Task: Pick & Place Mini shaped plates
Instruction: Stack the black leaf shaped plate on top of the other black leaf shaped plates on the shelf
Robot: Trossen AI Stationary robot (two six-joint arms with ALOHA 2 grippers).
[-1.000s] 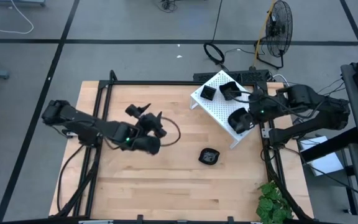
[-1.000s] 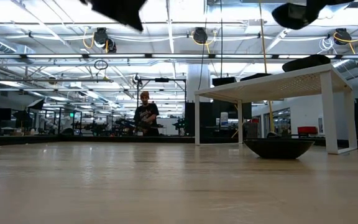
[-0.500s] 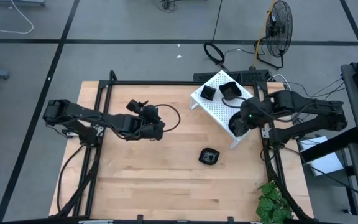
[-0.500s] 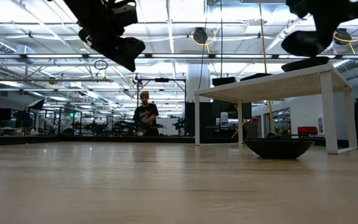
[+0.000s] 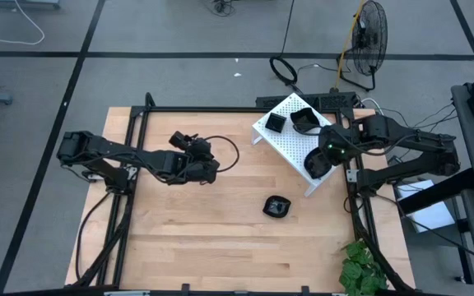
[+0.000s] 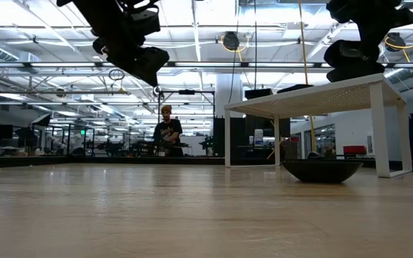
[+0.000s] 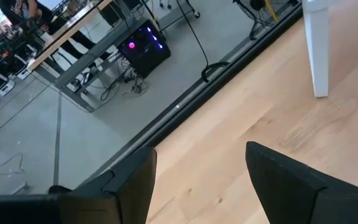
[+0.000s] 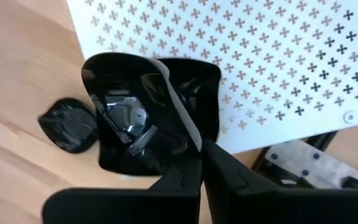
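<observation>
The left gripper [image 5: 189, 141] hovers empty over the desk's [image 5: 220, 238] far left part, fingers apart. One mini plate [image 5: 277, 206] lies on the desk (still to be moved, I judge), three sit on the white rack [image 5: 286, 140], and the right gripper [image 5: 326, 153] holds a fifth plate [image 5: 317, 163] clamped by its rim over the rack's near end.

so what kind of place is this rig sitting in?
Looks like a large open robotics lab or workshop: exposed ceiling trusses with lights, long workbenches with gear behind a person, plus a standing fan and cables on the bare concrete floor.
</observation>
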